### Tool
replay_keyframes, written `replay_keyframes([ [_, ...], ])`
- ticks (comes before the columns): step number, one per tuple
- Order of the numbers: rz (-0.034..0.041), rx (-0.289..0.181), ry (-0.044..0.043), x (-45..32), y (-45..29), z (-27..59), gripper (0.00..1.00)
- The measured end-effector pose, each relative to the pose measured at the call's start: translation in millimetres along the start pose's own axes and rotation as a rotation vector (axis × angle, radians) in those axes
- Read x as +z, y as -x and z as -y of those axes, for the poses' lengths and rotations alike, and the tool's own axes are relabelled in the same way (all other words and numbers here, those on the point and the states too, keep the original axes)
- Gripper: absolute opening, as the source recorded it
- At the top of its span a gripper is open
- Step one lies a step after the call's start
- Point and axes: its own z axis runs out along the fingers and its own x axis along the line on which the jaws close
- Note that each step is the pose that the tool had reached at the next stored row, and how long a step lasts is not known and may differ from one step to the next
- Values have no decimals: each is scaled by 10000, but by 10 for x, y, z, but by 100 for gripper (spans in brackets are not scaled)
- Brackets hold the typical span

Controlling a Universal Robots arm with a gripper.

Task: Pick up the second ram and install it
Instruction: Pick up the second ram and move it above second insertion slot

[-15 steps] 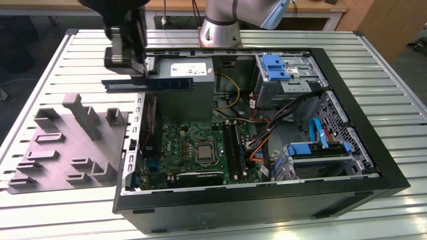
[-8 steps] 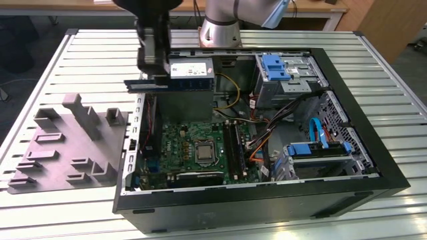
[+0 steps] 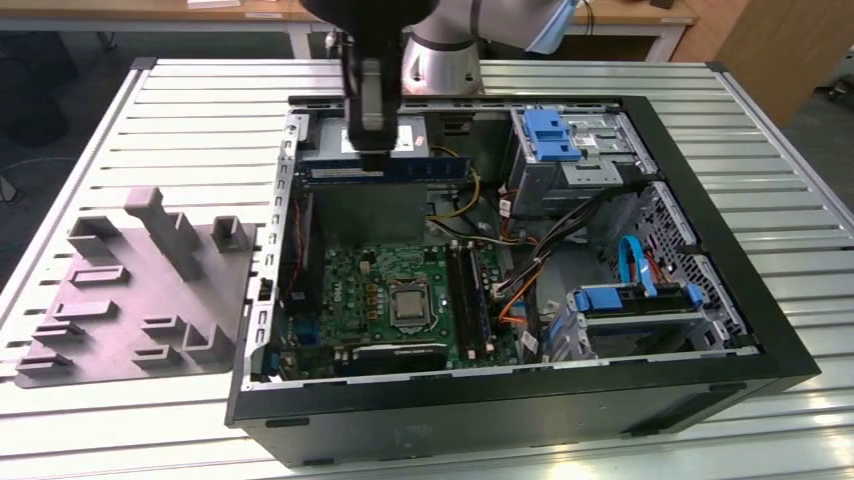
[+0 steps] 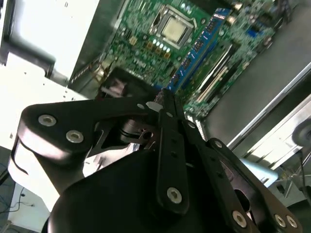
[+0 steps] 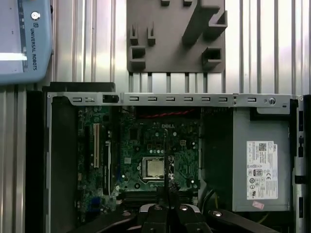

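- Fixture count is one: a grey moulded block [image 3: 134,290] lies flat on the slatted table [image 3: 774,150] at the exterior view's left. It sits just beside the case's left wall, with bare slats on its other sides.
- One black computer case [image 3: 534,400] lies with its open side upward, and its rim frames everything inside.
- One arm [image 3: 447,50] hangs over the far rim. Its single gripper [image 3: 371,145] is clamped on the second ram [image 3: 400,172], and the second wrist view shows the fingers [image 4: 170,145] meeting at the blue board.
- One second ram is held: a thin blue strip, level and gripped near its middle. In the exterior view it shows against the single grey power supply [image 3: 363,212], with its long edge crosswise to the long black slots [image 3: 467,290].
- One green motherboard [image 3: 350,285] lies uncovered below, with one processor socket [image 3: 404,305] at its centre.
- The black slots stand just right of the socket; I cannot count them. A bundle of cables [image 3: 527,270] crowds their right side.
- Two blue drive brackets are in view: one [image 3: 547,135] at the far right corner and one [image 3: 617,298] nearer, against the right wall.
- Right of the case, a broad band of bare table runs to the table's edge.
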Motion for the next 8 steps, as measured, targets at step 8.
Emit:
replay_keyframes([
  [8,0,-1,0,6,2,293,12],
])
